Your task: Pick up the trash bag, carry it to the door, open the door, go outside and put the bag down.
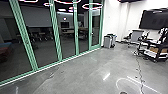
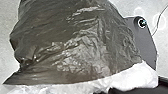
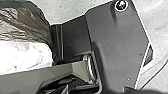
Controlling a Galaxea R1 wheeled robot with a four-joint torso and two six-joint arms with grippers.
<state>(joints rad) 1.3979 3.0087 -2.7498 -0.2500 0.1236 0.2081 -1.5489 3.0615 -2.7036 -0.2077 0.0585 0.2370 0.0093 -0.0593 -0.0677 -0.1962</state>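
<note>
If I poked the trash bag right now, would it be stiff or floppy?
Probably floppy: the trash bag is covered in creases. Its shiny plastic may be a bit slippery, and its bulging sides would likely give.

No words that I can read, no legible label, no brand name, no number, no sign that I can make out, from my head or from either of my wrists.
</note>
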